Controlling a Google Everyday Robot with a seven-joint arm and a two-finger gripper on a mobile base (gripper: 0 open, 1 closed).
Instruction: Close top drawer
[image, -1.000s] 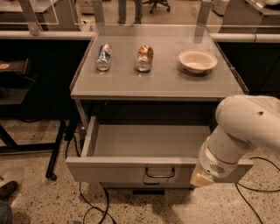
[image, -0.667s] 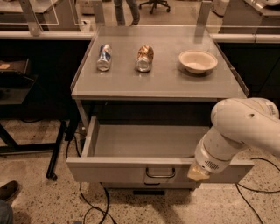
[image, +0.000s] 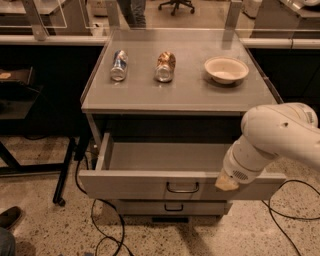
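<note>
The top drawer (image: 135, 186) of a grey metal cabinet is pulled out, and its inside shows empty. Its flat front has a small dark wire handle (image: 182, 188) at the centre. My white arm (image: 277, 137) comes in from the right. The gripper (image: 226, 182) at its end, with a tan tip, is against the right part of the drawer front, to the right of the handle.
On the cabinet top (image: 180, 95) lie two cans, a blue one (image: 119, 65) and a brown one (image: 165, 66), and a white bowl (image: 226, 69) stands there. A shallower drawer front (image: 167, 206) sits below. Black cables (image: 92, 210) lie on the floor. A dark stand (image: 30, 130) is at the left.
The gripper has moved inward toward the cabinet with the drawer front. The drawer front now stands somewhat closer to the cabinet.
</note>
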